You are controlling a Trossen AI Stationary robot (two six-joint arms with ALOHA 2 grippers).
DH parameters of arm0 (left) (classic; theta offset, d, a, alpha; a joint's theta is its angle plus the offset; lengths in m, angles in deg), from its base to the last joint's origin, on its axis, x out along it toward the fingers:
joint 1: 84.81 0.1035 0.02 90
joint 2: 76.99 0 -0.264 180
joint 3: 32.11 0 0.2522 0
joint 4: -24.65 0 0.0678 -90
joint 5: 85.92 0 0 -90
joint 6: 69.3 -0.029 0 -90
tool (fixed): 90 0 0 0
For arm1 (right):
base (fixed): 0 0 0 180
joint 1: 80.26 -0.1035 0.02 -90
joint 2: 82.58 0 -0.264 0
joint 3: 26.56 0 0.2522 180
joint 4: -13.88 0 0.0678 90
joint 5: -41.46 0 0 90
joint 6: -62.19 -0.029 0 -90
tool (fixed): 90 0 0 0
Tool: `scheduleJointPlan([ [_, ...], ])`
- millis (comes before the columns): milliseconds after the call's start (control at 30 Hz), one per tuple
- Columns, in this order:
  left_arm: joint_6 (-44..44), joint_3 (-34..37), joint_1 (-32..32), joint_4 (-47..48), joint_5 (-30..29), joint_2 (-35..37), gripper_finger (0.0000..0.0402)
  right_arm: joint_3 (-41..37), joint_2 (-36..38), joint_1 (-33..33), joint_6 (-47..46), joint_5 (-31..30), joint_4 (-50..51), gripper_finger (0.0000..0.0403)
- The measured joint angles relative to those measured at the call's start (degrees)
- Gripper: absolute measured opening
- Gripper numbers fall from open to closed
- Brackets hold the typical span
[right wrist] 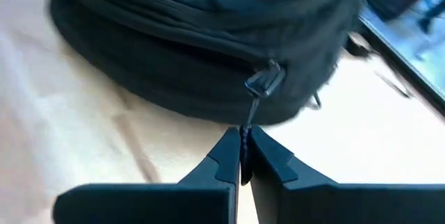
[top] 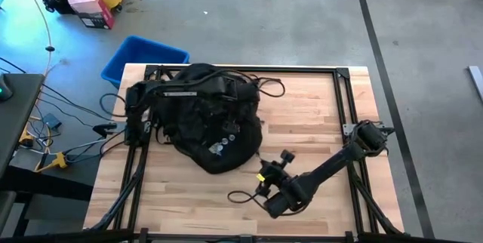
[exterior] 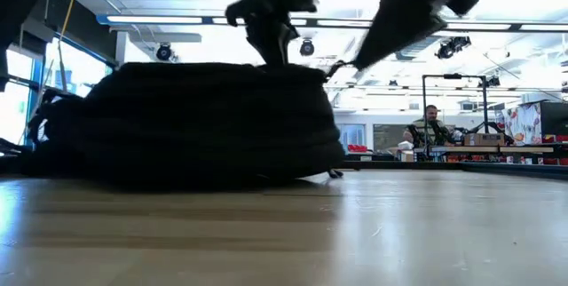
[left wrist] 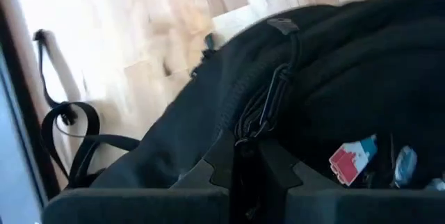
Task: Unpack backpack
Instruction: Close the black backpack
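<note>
The soft, floppy backpack (top: 207, 118) lies on the table (top: 302, 130), best worked by its zipper pulls, which both the right end effector (right wrist: 241, 156) and left end effector (left wrist: 243, 158) pinch.

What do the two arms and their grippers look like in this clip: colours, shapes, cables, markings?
Both arms are dark, jointed tubes. The right arm has a grey joint block near its base, a yellow patch by the wrist and a thin black cable looping off it. The right gripper and left gripper each end in two flat, black, wedge-shaped fingers on a wide dark bar. No readable markings show.
</note>
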Motion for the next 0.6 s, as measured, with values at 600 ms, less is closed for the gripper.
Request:
scheduleJointPlan([
  [600, 12.73, 21.92, -2.16, -17.45, -17.33, 10.26, 0.0007, -1.99, -0.05, 5.97, 33.4, 12.11, -35.02, 0.0],
])
